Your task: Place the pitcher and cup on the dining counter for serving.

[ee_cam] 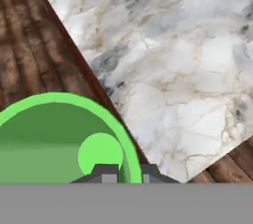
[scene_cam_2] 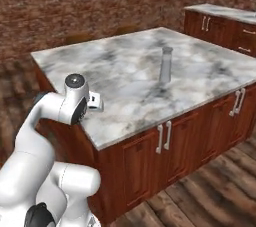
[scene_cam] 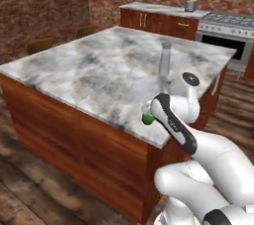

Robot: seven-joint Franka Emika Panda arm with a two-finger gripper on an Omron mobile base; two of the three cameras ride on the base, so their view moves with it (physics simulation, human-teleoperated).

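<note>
Pitcher upright on the marble surface of the dining counter, well in from its edges; that half of the task judged done. Cup pinched at its rim wall between the nearly closed jaws of the gripper, one fingertip inside, one outside. Cup carried at the near corner of the surface, partly over the wooden floor, apparently not yet set down. Remaining: lowering onto the marble, release.
</note>
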